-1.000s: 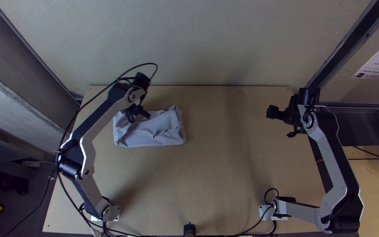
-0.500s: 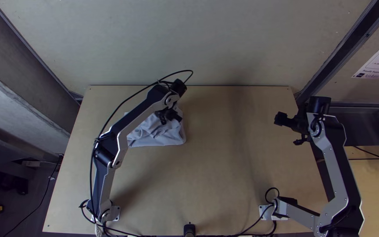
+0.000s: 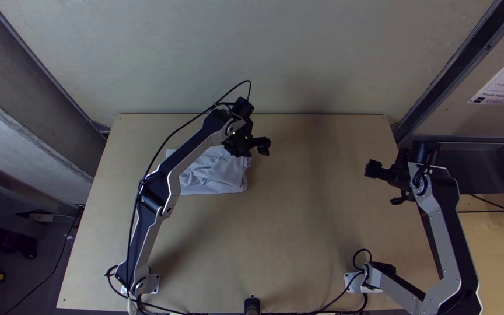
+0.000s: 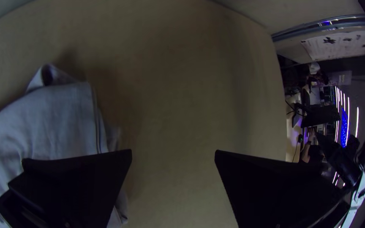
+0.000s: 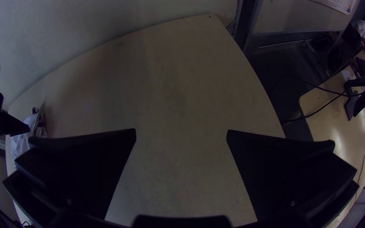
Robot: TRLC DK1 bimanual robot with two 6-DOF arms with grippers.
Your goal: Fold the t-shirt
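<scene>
The pale grey t-shirt [image 3: 214, 174] lies folded into a wrinkled, roughly rectangular bundle on the left half of the table. My left gripper [image 3: 261, 147] is over the bundle's far right corner, partly covering it in the top view. In the left wrist view the left gripper [image 4: 173, 153] is open, one finger over the edge of the shirt [image 4: 55, 122], the other over bare wood. Well away at the table's right side, my right gripper [image 3: 370, 169] holds nothing; in the right wrist view the right gripper [image 5: 181, 131] stands open above the table, with the shirt [image 5: 22, 143] far off.
Bare wood of the table [image 3: 298, 221] stretches between the shirt and the right arm. A wall [image 3: 252, 52] rises beyond the far edge. A small black device [image 3: 252, 304] stands at the near edge, with cables running along it.
The left gripper has moved right across the shirt to its right end and turned to point rightward. The right arm has shifted slightly right and toward the near edge.
</scene>
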